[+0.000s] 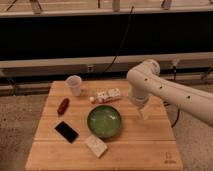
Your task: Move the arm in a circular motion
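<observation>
Reaching in from the right edge of the wooden worktop (150, 150), the large white arm of thick rounded segments (170, 92) is bending at its bulbous elbow near the back right part of the board, and the gripper (145, 112) is hanging below that elbow, over the right-hand half of the board; whether its jaws are wide or narrow, I cannot tell. Tracing a clean circle probably calls for keeping the gripper at a steady height above the wood and sweeping evenly, not letting the loop dip. Nearest in the way are the round green bowl (104, 120), just beside the gripper toward the middle, and the small white carton lying on its side (109, 95) toward the back edge. Farther off are sitting the pale paper cup (74, 85), the reddish-brown oblong item (63, 105), the flat black rectangle (66, 131) and the pale block (96, 146) by the front edge.
</observation>
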`<state>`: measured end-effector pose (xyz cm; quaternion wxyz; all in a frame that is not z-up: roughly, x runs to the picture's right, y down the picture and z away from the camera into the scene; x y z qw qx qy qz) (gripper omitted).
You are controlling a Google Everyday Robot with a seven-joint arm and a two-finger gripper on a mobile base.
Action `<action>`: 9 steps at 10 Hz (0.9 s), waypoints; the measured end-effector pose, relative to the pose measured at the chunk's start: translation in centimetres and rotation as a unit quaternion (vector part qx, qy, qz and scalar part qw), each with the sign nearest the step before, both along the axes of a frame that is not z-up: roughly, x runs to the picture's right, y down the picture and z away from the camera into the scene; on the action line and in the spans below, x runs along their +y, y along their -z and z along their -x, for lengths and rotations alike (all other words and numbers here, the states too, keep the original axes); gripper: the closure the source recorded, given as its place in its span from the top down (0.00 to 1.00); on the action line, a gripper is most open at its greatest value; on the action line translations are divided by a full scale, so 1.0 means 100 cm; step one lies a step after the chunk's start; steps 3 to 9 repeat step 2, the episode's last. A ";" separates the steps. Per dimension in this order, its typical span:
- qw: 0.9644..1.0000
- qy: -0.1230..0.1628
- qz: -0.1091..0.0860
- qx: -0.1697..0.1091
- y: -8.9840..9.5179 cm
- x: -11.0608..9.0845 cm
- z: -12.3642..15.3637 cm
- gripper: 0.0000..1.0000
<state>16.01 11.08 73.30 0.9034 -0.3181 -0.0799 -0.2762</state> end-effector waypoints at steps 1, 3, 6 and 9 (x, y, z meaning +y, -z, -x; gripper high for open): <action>1.000 0.004 0.000 -0.001 0.000 0.001 -0.001 0.80; 1.000 0.009 0.001 -0.003 0.001 0.003 -0.001 0.80; 1.000 0.009 0.001 -0.003 0.001 0.003 -0.001 0.80; 1.000 0.009 0.001 -0.003 0.001 0.003 -0.001 0.80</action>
